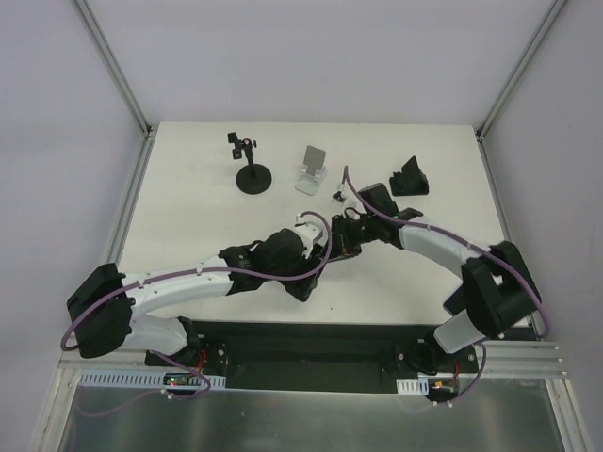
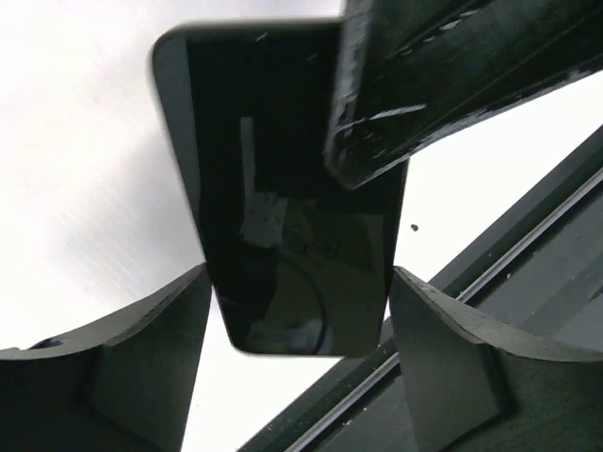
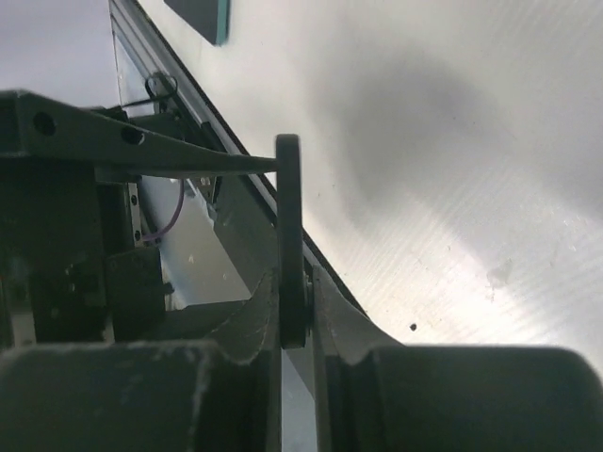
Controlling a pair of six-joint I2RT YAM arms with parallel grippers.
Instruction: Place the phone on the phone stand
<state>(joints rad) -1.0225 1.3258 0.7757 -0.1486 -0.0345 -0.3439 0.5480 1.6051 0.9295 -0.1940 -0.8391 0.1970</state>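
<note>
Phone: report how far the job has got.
Done: the phone is picked up. In hand: the right gripper jaws pinch its thin edge while the left gripper jaws open around its sides, seemingly a handover. Left: the silver phone stand is bare; the phone must go onto it.

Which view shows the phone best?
Left wrist: the phone faces the camera, most of its dark screen visible. Right wrist shows it only edge-on, a thin strip. The top view hides it among the arms.
</note>
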